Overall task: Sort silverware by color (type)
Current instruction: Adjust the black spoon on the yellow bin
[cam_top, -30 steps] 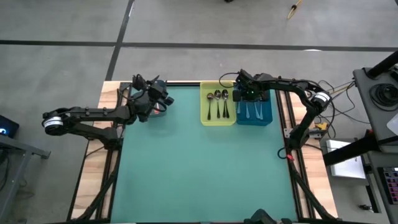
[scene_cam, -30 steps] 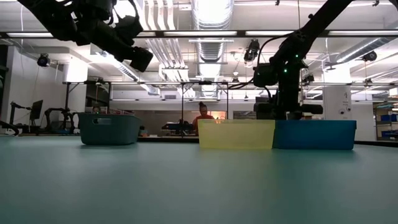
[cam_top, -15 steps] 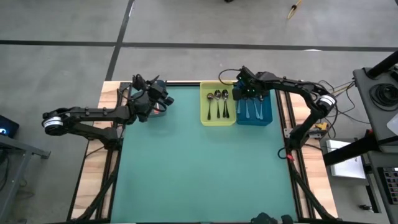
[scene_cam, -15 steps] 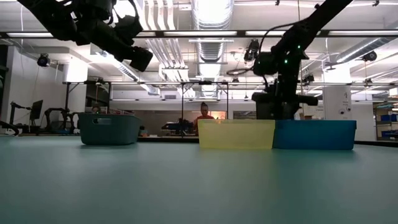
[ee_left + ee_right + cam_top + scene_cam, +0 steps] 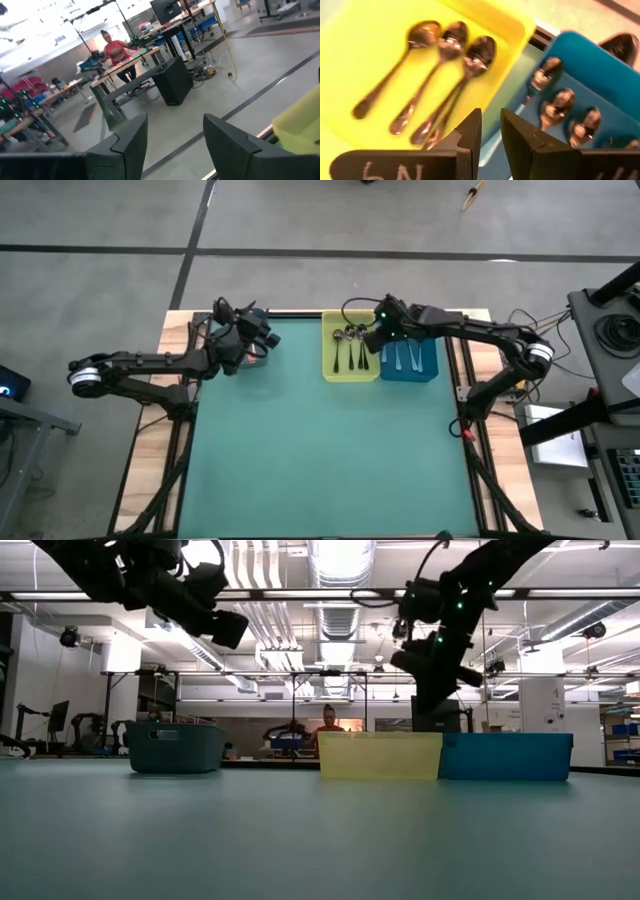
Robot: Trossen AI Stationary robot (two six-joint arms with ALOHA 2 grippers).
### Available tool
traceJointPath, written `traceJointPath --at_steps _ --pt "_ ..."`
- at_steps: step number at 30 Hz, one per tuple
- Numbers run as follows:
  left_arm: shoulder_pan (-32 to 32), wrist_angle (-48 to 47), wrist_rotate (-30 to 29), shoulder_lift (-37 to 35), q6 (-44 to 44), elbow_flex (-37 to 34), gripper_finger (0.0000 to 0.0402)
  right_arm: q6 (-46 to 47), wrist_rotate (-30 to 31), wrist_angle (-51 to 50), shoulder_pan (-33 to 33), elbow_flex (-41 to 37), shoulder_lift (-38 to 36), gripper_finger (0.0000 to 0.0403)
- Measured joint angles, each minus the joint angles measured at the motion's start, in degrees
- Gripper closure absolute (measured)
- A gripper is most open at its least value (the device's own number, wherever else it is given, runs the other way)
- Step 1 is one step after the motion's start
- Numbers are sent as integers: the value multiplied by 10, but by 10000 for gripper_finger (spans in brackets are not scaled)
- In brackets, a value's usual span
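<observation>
Four spoons with dark handles (image 5: 445, 60) lie in the yellow tray (image 5: 350, 368). Several spoons with pale handles (image 5: 560, 102) lie in the blue tray (image 5: 425, 368) beside it, at the table's far edge. My right gripper (image 5: 491, 135) hangs above the seam between the two trays (image 5: 373, 342), tipped down; its fingers are open by a narrow gap with nothing between them. My left gripper (image 5: 175, 135) is open and empty, held level above the dark bin (image 5: 175, 747) at the far left (image 5: 258, 338).
The teal mat (image 5: 320, 450) stretches from the trays to the near edge. The dark bin (image 5: 256, 358) stands at the far left under the left arm. A person in red (image 5: 327, 724) sits in the room beyond the table.
My right gripper has risen from the blue tray and swung toward the table's left, to above the yellow tray's right edge, rolling as it went. The spoons in both trays lie as before.
</observation>
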Motion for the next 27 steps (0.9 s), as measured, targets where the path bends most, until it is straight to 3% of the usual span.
traceJointPath --at_steps 6,12,23,27 --pt "-9 -36 4 0 -76 11 228 2 -2 41 25 4 -9 342" --pt "-19 -42 9 0 -150 12 228 -56 -6 66 33 7 -9 342" --pt "-32 -27 110 1 -285 12 228 -172 -7 65 32 -3 -9 351" --pt "-34 -29 157 5 -318 21 228 -210 -47 64 32 -20 -9 351"
